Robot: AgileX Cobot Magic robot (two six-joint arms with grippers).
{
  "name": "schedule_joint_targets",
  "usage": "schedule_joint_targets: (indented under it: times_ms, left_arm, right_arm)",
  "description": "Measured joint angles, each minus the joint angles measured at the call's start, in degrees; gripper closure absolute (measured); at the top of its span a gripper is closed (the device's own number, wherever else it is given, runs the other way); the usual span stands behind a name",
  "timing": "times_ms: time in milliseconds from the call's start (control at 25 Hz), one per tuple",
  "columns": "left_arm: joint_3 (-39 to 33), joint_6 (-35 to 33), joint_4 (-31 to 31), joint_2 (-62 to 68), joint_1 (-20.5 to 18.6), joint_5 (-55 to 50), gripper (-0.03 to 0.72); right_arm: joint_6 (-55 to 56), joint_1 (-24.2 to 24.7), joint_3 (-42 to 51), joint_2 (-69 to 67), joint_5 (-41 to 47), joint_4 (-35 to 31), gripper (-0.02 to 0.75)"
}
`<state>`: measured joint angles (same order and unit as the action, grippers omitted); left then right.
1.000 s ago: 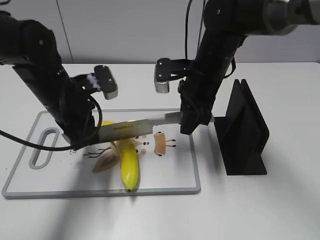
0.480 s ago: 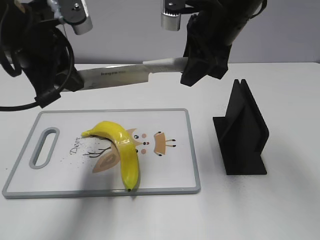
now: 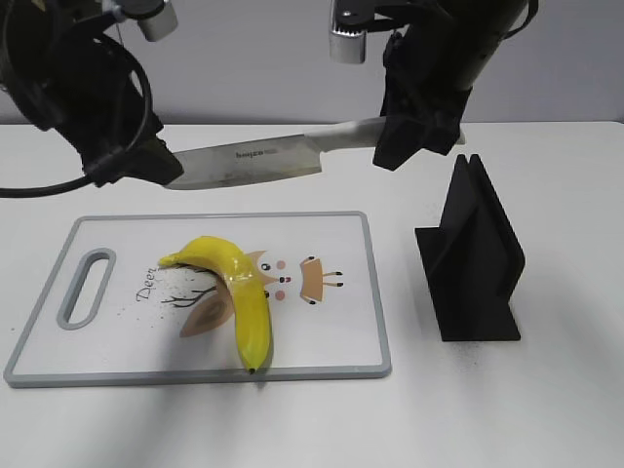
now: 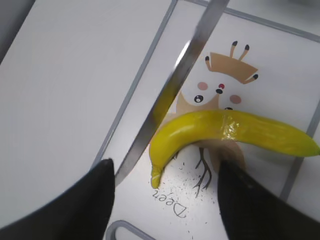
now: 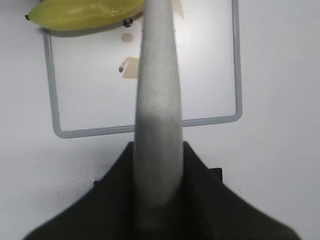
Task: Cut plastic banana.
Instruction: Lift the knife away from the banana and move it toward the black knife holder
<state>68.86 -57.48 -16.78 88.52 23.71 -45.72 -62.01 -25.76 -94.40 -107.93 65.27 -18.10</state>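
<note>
White table [image 3: 546, 409], grey-rimmed white cutting board [image 3: 331, 370] lying flat at left, black knife stand [image 3: 473, 258] upright at right

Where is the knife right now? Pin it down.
In the exterior view the knife hangs level in the air above the cutting board's far edge, handle in the right gripper, tip by the left gripper.

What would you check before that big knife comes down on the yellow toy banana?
1. Glossy yellow plastic banana lying on the white grey-rimmed cutting board: ok.
2. Right gripper clamped on the pale knife handle: ok.
3. Steel knife blade held clear above the banana: ok.
4. Left gripper out of the blade's way: not ok, it sits at the blade tip.
5. Blade lined up over the banana's middle seam: cannot tell.
6. Black knife stand away from the board: ok.
</note>
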Motion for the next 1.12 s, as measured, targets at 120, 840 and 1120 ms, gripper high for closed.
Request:
schedule_joint_targets:
  times_ms: [120, 840, 1120]
  left_arm:
    - [0.27, 0.12, -0.22, 0.0, 0.0, 0.44, 0.054]
    - [14.82, 47.9, 17.76, -0.74, -17.75, -19.86, 0.091]
    - [10.84, 48.99, 16.78, -4.87, -21.11, -23.63, 0.111]
  right_arm:
    - [0.49, 0.15, 0.0, 0.0, -0.28, 0.67, 0.549]
    - [50.04, 0.28, -8.17, 0.0, 2.8, 14.24, 0.55]
    - [59.96, 0.28, -4.82, 3.94, 4.36, 9.28, 0.55]
